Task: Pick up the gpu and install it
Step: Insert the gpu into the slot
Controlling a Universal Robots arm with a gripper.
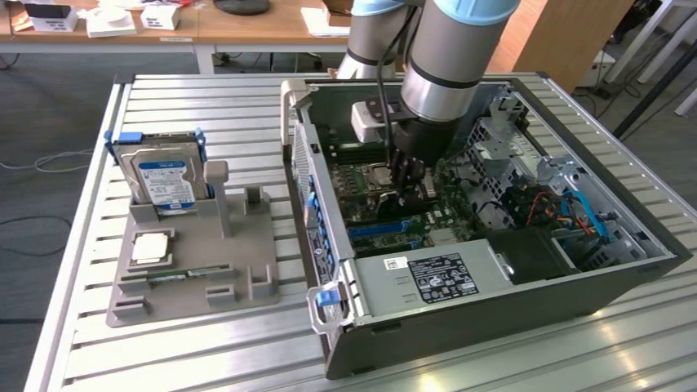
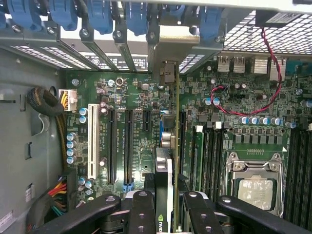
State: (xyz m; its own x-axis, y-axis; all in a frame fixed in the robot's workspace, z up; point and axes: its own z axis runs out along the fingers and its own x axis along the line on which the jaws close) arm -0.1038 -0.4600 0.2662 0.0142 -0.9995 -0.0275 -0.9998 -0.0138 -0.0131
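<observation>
Inside the open computer case, my gripper reaches down over the motherboard. In the wrist view the gpu appears edge-on as a thin upright card. My gripper is shut on it, with black fingers on either side. Its pale metal bracket sits against the case's rear slot openings, between the blue retaining clips. The card stands in line with the long expansion slots. Whether its lower edge is in a slot is hidden.
A grey parts holder on the slatted metal table carries a hard drive, a processor chip and a memory stick. Around the card inside the case are the power supply, the processor socket and cable bundles.
</observation>
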